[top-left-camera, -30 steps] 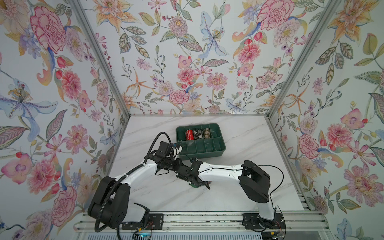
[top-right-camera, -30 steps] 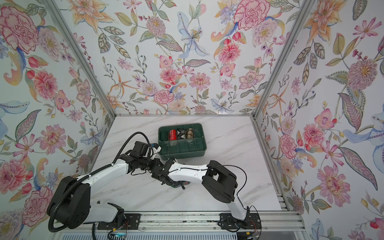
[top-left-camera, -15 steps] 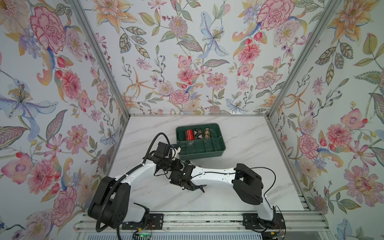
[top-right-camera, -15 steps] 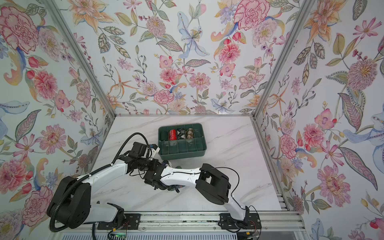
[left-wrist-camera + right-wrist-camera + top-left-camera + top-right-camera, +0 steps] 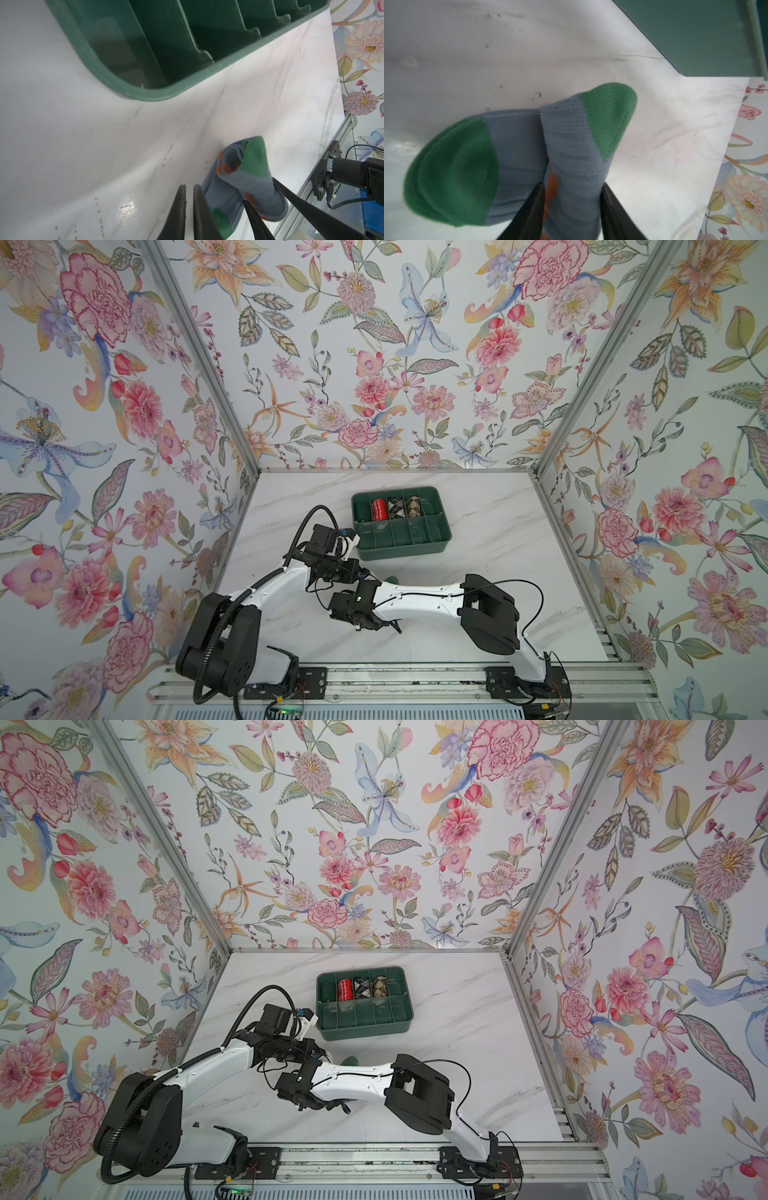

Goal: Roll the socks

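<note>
Nearest you, the right claw (image 5: pixel 573 187) is open around a raised fold of the ribbed grey-blue socks (image 5: pixel 519 145) on the marbled table (image 5: pixel 498 531), between its near edge and centre. That arm has swung left since a second ago. The flat part runs sideways, its rounded green toe toward the left edge. The fold's green heel points at the divided plastic tray (image 5: pixel 440 545) beyond. The left claw (image 5: pixel 189 187) alongside is closed and empty.
</note>
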You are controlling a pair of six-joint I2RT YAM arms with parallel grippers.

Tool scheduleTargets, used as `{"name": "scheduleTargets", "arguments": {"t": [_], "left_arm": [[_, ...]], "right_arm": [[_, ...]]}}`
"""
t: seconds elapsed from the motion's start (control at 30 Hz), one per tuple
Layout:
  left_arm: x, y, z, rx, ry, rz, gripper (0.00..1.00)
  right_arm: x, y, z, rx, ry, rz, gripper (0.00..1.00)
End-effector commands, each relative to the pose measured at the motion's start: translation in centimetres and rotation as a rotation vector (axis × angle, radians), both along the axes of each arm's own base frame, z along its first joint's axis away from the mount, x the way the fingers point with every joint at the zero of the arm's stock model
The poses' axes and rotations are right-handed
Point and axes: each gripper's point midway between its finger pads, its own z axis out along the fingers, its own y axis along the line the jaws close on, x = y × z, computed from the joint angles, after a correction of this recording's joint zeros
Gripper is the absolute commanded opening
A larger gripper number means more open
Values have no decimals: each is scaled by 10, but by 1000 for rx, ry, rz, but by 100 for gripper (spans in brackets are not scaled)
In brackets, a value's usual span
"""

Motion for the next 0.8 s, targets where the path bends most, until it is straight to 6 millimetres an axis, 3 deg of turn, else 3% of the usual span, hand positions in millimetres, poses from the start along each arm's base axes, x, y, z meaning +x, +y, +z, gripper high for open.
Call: {"name": "scheduleTargets", "arguments": {"t": [0.0, 0.77], "left_arm": [[-3, 4, -5, 0, 7, -12, 13], [-3, 6, -7, -1, 10, -10, 13]], "right_arm": [[-5, 4, -1, -17, 0, 8, 46], [-14, 40, 2, -14, 16, 140, 47]]}}
